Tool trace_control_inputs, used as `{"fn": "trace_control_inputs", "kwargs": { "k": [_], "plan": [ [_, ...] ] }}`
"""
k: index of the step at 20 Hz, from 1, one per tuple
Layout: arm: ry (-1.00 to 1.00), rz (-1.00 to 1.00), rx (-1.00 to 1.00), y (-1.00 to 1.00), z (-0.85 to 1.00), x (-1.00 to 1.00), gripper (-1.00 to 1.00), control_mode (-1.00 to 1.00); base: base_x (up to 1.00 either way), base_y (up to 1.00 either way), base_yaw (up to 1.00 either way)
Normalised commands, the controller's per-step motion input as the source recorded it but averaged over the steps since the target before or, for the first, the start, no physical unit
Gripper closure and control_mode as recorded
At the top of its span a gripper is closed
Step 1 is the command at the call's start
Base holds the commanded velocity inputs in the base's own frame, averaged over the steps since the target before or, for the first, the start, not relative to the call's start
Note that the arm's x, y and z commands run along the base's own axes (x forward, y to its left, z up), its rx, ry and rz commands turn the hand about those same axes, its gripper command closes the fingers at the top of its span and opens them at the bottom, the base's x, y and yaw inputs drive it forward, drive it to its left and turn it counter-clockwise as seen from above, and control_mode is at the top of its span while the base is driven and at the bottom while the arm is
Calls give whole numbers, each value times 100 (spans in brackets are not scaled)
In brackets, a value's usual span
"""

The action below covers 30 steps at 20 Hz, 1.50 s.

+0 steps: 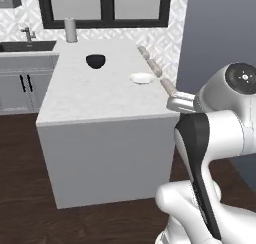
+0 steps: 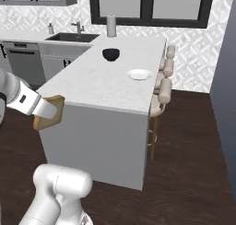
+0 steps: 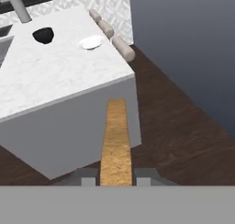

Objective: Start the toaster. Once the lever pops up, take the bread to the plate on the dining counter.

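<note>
A tan slice of bread (image 3: 115, 136) stands edge-on between my fingertips, and my gripper (image 3: 115, 181) is shut on it. From the right base view the bread (image 2: 46, 121) hangs in the gripper (image 2: 50, 109) just off the near left corner of the dining counter (image 2: 92, 88), a little below its top. The white plate (image 2: 139, 74) lies on the marble near the far right edge of the dining counter (image 1: 100, 100), well beyond the gripper. In the hand view the plate (image 3: 91, 42) is far ahead, on the counter (image 3: 55, 76). The toaster is out of view.
A black bowl (image 1: 96, 61) sits on the marble behind and left of the plate (image 1: 142, 78). A grey cylinder (image 2: 111, 26) stands at the far end. Padded stools (image 2: 165, 88) line the counter's right side. A sink (image 2: 73, 37) is set in the wall counter at the back left.
</note>
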Motion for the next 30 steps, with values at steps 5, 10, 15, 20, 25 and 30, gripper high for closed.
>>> {"fn": "trace_control_inputs", "kwargs": {
  "k": [5,10,15,20,25,30],
  "plan": [
    [0,0,0,0,0,0,100,100,25,-100,30],
    [0,0,0,0,0,0,100,100,52,-100,33],
    [0,0,0,0,0,0,100,100,62,-100,34],
    [0,0,0,0,0,0,100,100,65,-100,36],
    [0,0,0,0,0,0,100,100,58,-79,48],
    [0,0,0,0,0,0,100,100,52,-74,51]
  ]
}}
